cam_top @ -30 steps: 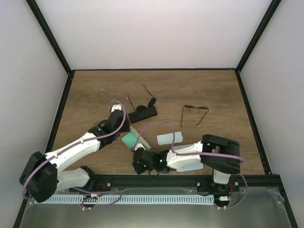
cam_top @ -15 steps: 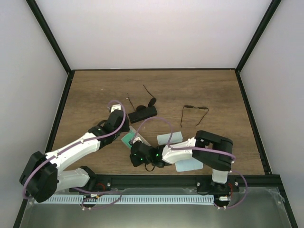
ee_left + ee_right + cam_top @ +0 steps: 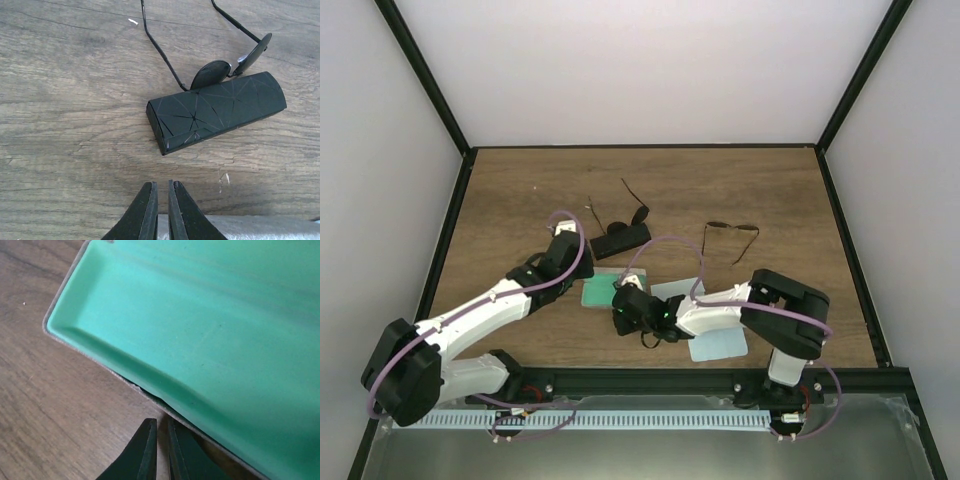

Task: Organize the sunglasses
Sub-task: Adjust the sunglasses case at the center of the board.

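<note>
One pair of sunglasses [image 3: 620, 208] [image 3: 229, 71] lies with its arms spread just behind a black case [image 3: 622, 240] [image 3: 216, 113]. The second pair of sunglasses [image 3: 728, 240] rests further right on the wood. An open case with a green lining [image 3: 596, 292] [image 3: 210, 325] lies near the front. My left gripper [image 3: 582, 266] [image 3: 161, 189] is shut and empty, hovering short of the black case. My right gripper [image 3: 622, 298] [image 3: 161, 437] is shut, its tips at the green case's near rim, with one finger [image 3: 182, 450] tucked under that edge.
A light blue cloth [image 3: 718, 345] lies under the right arm near the front edge. A pale oblong case [image 3: 677, 289] sits beside the green one. A grey surface [image 3: 240, 227] shows beneath the left fingers. Black frame rails border the table.
My right gripper has moved slightly back and right, onto the green case's rim. The case has turned from tilted to lying square. The left arm has not moved.
</note>
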Action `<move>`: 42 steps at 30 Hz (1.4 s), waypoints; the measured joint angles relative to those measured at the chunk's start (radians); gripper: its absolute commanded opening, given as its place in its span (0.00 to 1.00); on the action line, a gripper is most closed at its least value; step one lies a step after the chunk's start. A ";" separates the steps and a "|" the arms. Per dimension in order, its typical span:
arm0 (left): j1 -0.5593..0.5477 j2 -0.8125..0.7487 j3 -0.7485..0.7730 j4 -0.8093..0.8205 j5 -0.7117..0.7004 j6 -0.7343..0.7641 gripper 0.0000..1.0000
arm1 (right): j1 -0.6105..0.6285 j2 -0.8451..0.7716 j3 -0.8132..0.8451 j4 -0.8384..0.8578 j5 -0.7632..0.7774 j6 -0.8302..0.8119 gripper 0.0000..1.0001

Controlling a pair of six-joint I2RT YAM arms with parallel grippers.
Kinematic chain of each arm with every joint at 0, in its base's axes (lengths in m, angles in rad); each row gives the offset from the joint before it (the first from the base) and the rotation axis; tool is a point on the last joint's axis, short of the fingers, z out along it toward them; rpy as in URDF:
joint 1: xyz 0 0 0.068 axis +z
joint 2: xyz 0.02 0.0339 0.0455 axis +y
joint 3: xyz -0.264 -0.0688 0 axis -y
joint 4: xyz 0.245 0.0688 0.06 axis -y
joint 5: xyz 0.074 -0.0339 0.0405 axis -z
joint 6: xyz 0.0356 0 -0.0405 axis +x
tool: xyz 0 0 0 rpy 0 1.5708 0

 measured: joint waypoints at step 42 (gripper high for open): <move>0.000 -0.243 -0.046 -0.016 -0.114 -0.024 0.19 | -0.036 -0.055 0.017 -0.087 0.038 -0.031 0.09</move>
